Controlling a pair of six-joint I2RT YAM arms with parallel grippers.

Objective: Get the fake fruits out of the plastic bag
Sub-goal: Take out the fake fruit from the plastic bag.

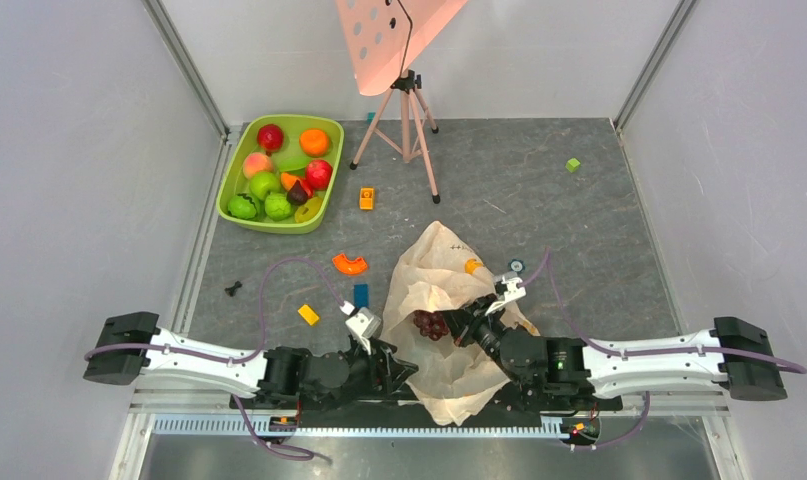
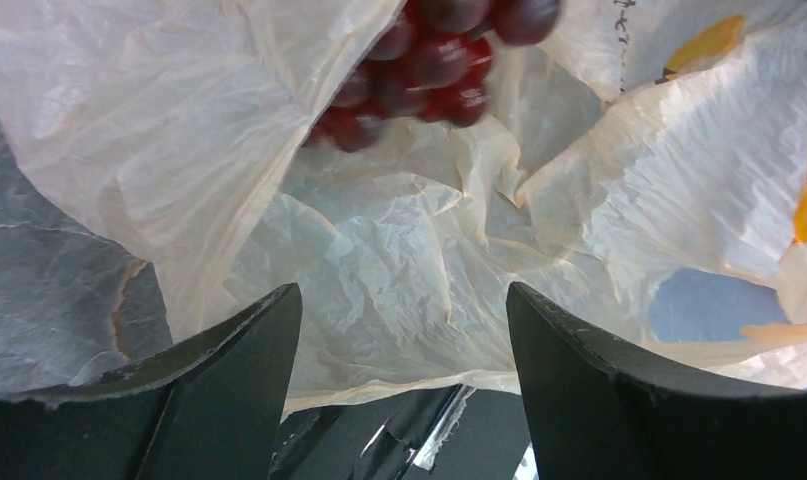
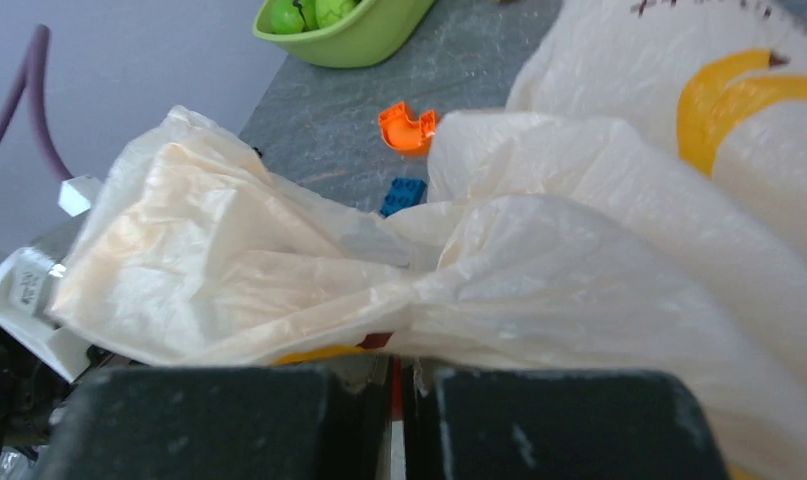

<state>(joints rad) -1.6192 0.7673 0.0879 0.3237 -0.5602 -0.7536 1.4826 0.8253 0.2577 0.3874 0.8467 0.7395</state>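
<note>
The plastic bag [image 1: 441,290] lies crumpled on the table between my two arms. A dark purple grape bunch [image 1: 430,323] sits at its open side, partly under a fold of film [image 2: 419,70]. My right gripper [image 1: 459,326] is shut on a gathered pinch of the bag [image 3: 404,375], right beside the grapes. My left gripper [image 1: 407,364] stands open at the bag's near edge [image 2: 404,300], with film ahead of its fingers and nothing held. Other fake fruits [image 1: 279,170] fill the green tub [image 1: 231,175].
A tripod [image 1: 409,120] stands at the back under a peach perforated panel [image 1: 389,35]. Loose toys lie around: orange arc piece [image 1: 349,264], blue block [image 1: 361,295], yellow block [image 1: 308,314], orange block [image 1: 367,198], green block [image 1: 573,165].
</note>
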